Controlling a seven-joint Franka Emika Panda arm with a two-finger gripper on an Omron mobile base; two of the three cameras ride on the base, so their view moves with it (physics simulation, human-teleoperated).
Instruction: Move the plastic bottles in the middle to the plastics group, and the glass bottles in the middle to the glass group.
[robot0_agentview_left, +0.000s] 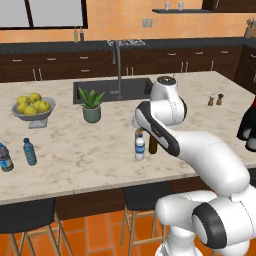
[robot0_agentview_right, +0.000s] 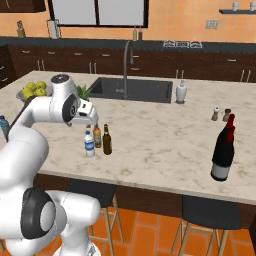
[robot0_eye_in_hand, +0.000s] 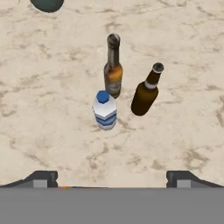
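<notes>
From the left base view, the small plastic bottle (robot0_agentview_left: 140, 147) stands upright near the front edge of the worktop (robot0_agentview_left: 100, 150), with the dark glass bottle (robot0_agentview_left: 153, 145) just beside it on its right and the amber glass bottle (robot0_agentview_left: 138, 133) close behind it, partly hidden by the arm. The two water bottles (robot0_agentview_left: 17, 155) of the plastics group stand well apart from it, far along the worktop on its left, and the big black bottles (robot0_agentview_left: 247, 125) stand far off on its right. A potted plant (robot0_agentview_left: 91, 106) and a bowl of fruit (robot0_agentview_left: 33, 107) sit further back than the small plastic bottle.

From the right base view, the same three stand in a tight cluster: small plastic bottle (robot0_agentview_right: 89, 145), amber glass bottle (robot0_agentview_right: 97, 136) behind it, dark glass bottle (robot0_agentview_right: 106, 140) to its right. The gripper (robot0_agentview_right: 86, 121) hangs above the cluster, almost over the small plastic bottle. A tall black bottle with a red neck (robot0_agentview_right: 223, 150) is well apart on the right.

From the hand view, the gripper (robot0_eye_in_hand: 111, 177) shows its two tips far apart with nothing between them: the jaws are wide open and empty. The small plastic bottle (robot0_eye_in_hand: 105, 110) lies straight ahead of the jaws, close to their centre line, its long axis upright and pointing nearly at the camera. The amber glass bottle (robot0_eye_in_hand: 113, 68) is just beyond it and the dark glass bottle (robot0_eye_in_hand: 147, 91) just beside it, so a descent onto the plastic one likely leaves little room on those sides.
</notes>
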